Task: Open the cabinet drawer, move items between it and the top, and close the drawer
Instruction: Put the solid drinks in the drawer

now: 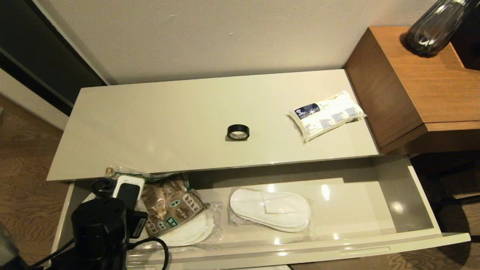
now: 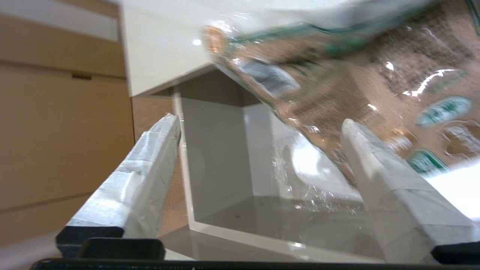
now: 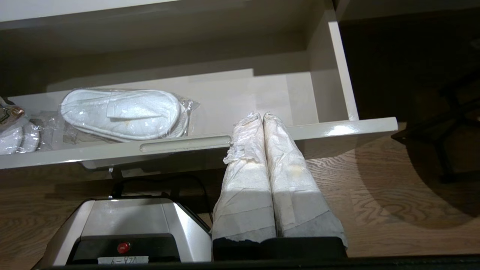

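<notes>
Hovering spread-fingered over the cabinet drawer's [image 1: 405, 195] 8 o'clock corner, left gripper [image 2: 258, 176] empty, snack bag [image 1: 170, 210] just beside, propped on wrapped slippers [image 1: 270, 208] (top edge over the top's front edge). Right gripper [image 3: 262, 123] pressed together, parked before the drawer front. Tape roll [image 1: 238, 132] mid-top, tissue pack [image 1: 326, 114] at 3 o'clock. Risk: bag sliding or snagging on closing.

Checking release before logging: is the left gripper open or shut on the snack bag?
Open. In the left wrist view the left gripper has its fingers spread wide, and the snack bag lies past them in the cabinet drawer, unclamped.
</notes>
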{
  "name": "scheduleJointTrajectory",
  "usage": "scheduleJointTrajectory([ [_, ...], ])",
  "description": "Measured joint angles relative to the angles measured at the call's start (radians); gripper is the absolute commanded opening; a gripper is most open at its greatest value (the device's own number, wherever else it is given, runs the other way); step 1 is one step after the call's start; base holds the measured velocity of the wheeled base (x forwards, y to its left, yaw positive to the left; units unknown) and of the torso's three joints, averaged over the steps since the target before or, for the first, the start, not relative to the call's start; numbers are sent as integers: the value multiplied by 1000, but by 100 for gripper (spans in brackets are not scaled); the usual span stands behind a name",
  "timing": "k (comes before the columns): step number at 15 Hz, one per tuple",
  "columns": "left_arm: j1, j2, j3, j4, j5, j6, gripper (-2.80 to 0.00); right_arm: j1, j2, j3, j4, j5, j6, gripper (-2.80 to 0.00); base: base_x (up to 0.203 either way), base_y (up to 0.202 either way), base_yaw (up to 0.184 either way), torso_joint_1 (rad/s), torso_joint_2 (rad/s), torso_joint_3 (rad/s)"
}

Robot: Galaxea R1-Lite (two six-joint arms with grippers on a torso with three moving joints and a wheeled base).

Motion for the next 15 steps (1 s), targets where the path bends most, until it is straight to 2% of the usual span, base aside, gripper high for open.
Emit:
scheduleJointTrajectory([
  [5, 82, 51, -108, -4, -7, -10, 0, 0, 0, 0, 0, 0, 0, -280, 0, 0, 0, 0, 0, 0],
  [11, 165, 200, -187, -9, -14, -102, 0, 0, 0, 0, 0, 0, 0, -280, 0, 0, 0, 0, 0, 0],
  [15, 227, 249, -246, -11, -3, -114, 0, 0, 0, 0, 0, 0, 0, -280, 0, 0, 0, 0, 0, 0],
])
